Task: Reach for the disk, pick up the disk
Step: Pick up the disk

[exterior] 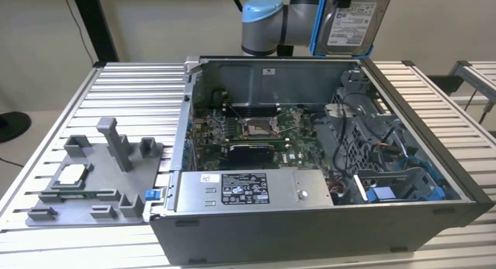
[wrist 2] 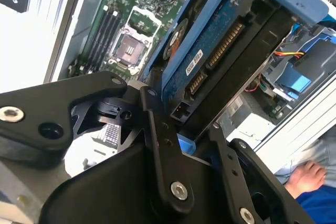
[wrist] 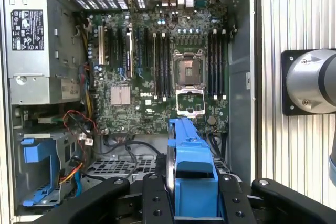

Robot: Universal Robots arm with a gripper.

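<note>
The gripper [wrist: 191, 203] is clamped on the disk [exterior: 350, 19]; it hangs clear above the open computer case [exterior: 434, 164], evidently lifted free.

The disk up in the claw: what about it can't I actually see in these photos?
- Exterior view: the disk's upper part is cut off by the picture's top edge.
- Second wrist view: the claw and its black arms hide the disk's lower end.
- First wrist view: the disk shows edge-on, so its flat faces are hidden behind the blue bracket.
</note>
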